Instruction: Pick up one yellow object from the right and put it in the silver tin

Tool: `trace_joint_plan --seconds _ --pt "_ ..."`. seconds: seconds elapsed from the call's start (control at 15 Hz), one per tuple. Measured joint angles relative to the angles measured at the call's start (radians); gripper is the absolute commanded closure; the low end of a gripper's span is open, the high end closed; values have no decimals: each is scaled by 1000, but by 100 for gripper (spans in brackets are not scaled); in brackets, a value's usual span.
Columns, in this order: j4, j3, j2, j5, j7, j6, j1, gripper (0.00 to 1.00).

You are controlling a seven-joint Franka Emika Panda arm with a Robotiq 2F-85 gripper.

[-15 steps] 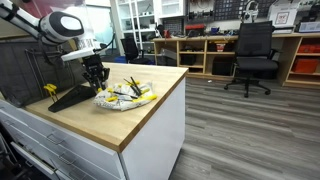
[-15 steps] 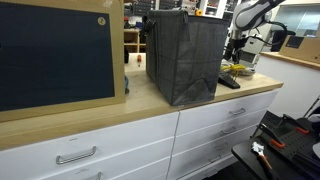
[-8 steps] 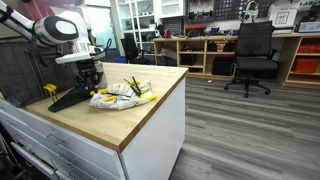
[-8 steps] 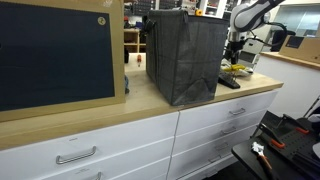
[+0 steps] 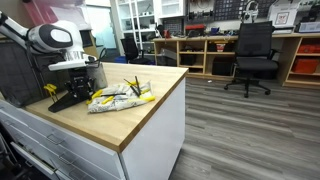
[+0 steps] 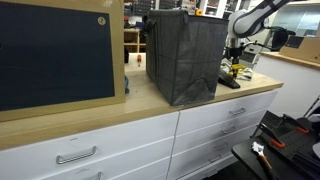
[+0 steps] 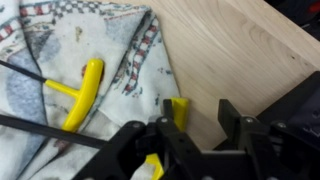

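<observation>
A patterned white cloth [image 5: 112,98] on the wooden counter carries several yellow objects [image 5: 136,90], also seen in the wrist view [image 7: 82,90]. My gripper [image 5: 78,86] hangs low at the cloth's left edge, above a flat black object [image 5: 68,100]. In the wrist view the gripper [image 7: 198,122] stands open, with bare wood showing between its fingers. A small yellow piece [image 7: 180,108] rests against the inner side of the left finger; whether it still touches the pad I cannot tell. The silver tin is visible behind the gripper.
A large dark fabric bin [image 5: 20,68] [image 6: 185,55] stands on the counter close behind the gripper. Another yellow item [image 5: 50,89] lies by the black object. The counter's edge [image 5: 150,118] drops off near the cloth. An office chair [image 5: 252,55] is far off.
The arm has moved left from above the cloth toward the fabric bin. The jaws, shut a moment ago, have parted.
</observation>
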State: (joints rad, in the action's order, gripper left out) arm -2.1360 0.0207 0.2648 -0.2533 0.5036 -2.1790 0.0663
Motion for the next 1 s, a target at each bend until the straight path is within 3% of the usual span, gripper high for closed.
trace_joint_plan --seconds 0.2,1.0 --pt "0 -2 0 2 -5 0 1 0" --pt "46 0 29 24 -42 0 -10 0"
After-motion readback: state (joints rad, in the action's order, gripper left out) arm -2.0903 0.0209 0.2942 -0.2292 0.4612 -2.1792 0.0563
